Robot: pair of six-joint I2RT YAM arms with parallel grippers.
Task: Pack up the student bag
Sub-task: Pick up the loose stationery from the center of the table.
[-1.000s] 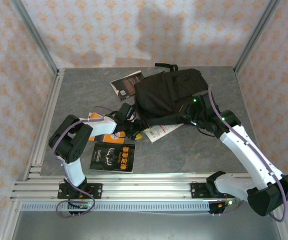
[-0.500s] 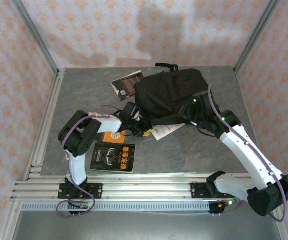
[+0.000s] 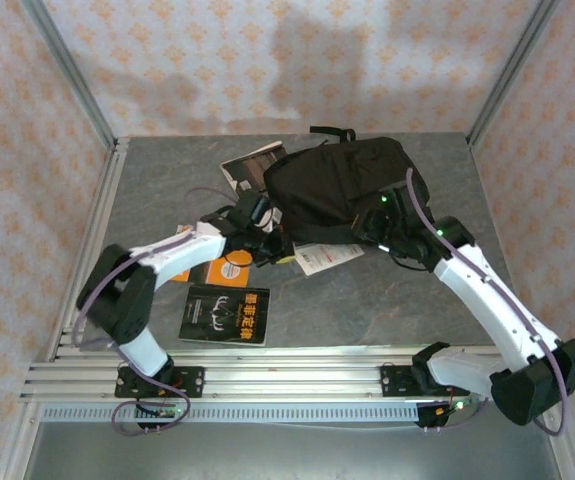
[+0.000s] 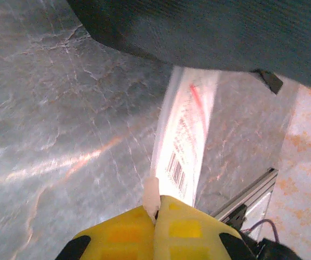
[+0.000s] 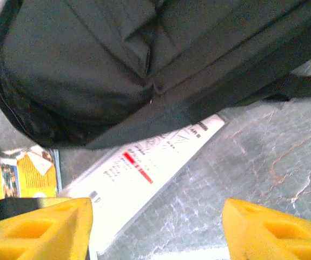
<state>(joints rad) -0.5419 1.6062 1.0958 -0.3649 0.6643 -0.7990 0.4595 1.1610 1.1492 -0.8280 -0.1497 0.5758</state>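
Pinching the white booklet (image 4: pixel 185 135), likely for loading, left jaws sit clamped. Right jaws gape beside the student bag (image 5: pixel 90 65).

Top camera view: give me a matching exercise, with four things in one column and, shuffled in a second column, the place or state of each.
Things:
1. student bag
2. black book
3. white leaflet
4. right gripper

Place or state:
A. jaws wide open
B. partly under the student bag
C. near edge of the table
D. far side of the table

Pairs: 1-D, 2-C, 3-B, 4-A
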